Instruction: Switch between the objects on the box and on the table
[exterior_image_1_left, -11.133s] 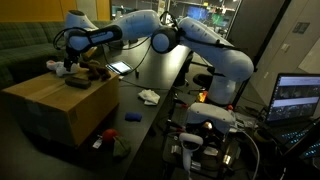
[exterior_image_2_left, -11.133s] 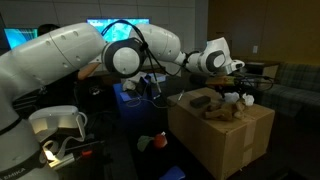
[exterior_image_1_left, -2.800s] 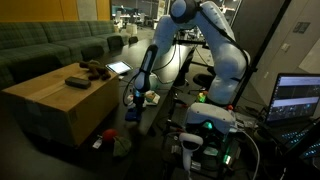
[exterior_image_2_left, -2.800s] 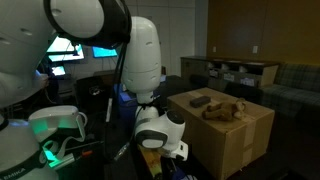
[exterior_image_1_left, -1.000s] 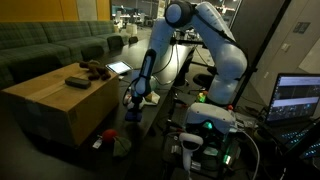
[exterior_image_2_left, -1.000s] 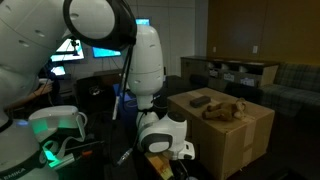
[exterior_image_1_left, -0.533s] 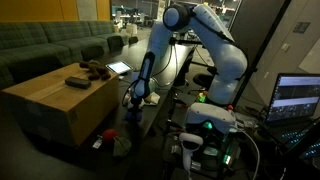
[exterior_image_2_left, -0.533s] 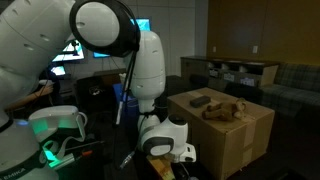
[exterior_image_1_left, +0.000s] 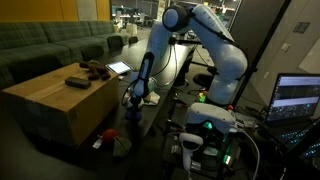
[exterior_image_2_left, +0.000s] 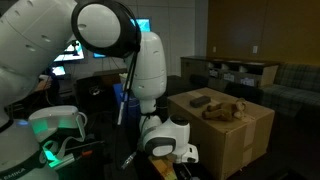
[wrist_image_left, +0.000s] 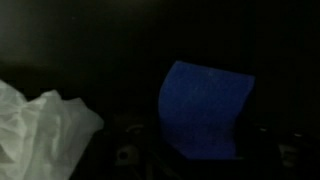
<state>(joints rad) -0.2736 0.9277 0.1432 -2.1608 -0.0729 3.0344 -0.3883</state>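
Lying on the dark table (exterior_image_1_left: 166, 82), the blue rectangular block (wrist_image_left: 205, 108) fills the middle of the wrist view, one corner tipped up towards the top of the picture. It is too dim there to see whether anything touches it. In an exterior view the same block shows as a small blue patch near the table's edge, directly under the Robotiq gripper (exterior_image_1_left: 133, 104), which hangs low over it. The fingers are partly spread and closing, but from where I stand I cannot tell whether they are already on the block: the wrist view is nearly black at its lower edge and both exterior views are too coarse. Just beside the block lies a crumpled white cloth (wrist_image_left: 40, 130), pale against the table. The brown cardboard box (exterior_image_1_left: 55, 100) stands on the table, and on its top sit a dark flat oblong object (exterior_image_1_left: 78, 82) and a brown lumpy object (exterior_image_2_left: 228, 110), near each other. The white Franka arm (exterior_image_2_left: 150, 70) bends steeply down from above. A lit tablet (exterior_image_1_left: 118, 68) lies farther back on the table, and an open laptop (exterior_image_1_left: 298, 98) glows well apart.
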